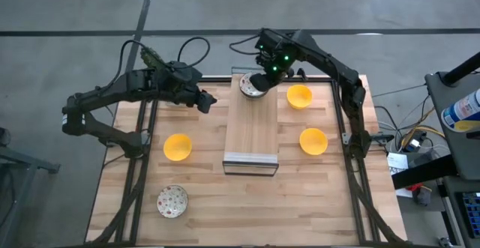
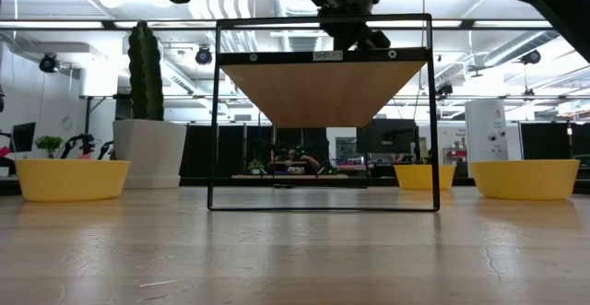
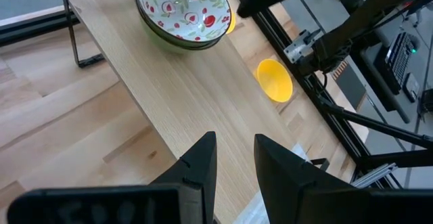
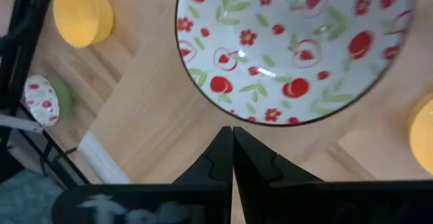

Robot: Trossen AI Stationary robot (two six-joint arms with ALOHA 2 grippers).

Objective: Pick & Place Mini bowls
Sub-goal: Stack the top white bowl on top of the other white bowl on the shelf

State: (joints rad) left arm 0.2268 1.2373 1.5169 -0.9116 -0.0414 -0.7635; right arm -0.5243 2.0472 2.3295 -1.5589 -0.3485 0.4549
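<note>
Two floral bowls sit stacked [image 1: 248,90] [image 3: 183,11] on the far end of a raised wooden shelf [image 1: 251,139]. My right gripper [image 1: 261,79] [image 4: 232,139] hovers at the stack's rim, fingers shut. My left gripper [image 1: 204,102] [image 3: 235,153] is open, above the table just left of the shelf, and holds nothing. A third floral bowl [image 1: 172,201] rests on the table near the left front. Three yellow bowls stand on the table: one on the left [image 1: 178,147] and two on the right [image 1: 299,97] [image 1: 313,141]. My right gripper's shut fingertips [image 4: 223,143] stand right at the near rim [image 4: 237,119] of the top floral bowl, coming from above. Whether they touch it, I cannot tell.
The shelf stands on thin black metal legs [image 2: 214,111] in the table's middle. A white planter with a cactus [image 2: 147,148] shows at the left in the low view. Black frame rails [image 1: 352,150] run along both table sides. Cables and equipment lie beyond the right edge.
</note>
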